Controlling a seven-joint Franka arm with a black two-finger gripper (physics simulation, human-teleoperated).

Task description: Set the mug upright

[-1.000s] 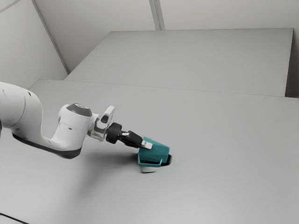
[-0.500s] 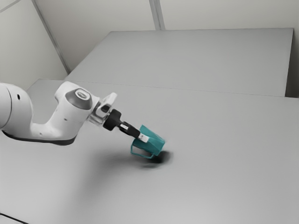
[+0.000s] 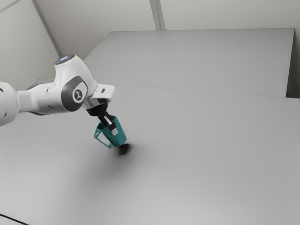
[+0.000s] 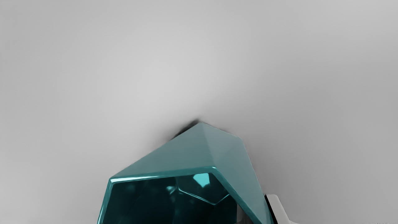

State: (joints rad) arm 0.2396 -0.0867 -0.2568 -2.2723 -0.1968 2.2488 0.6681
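Gripper fingertips (image 3: pixel 114 131) pinched one wall of the teal mug (image 3: pixel 120 136), one inside and one outside. Over the grey table (image 3: pixel 211 154), the mug hung tilted, base angled down toward the tabletop, mouth facing up away from it.

- A plain gray table (image 3: pixel 220 164) stands under soft light
- Another gray table (image 3: pixel 201 58) sits behind it
- A gray strip (image 3: pixel 157 15) crosses the pale wall (image 3: pixel 225 14)
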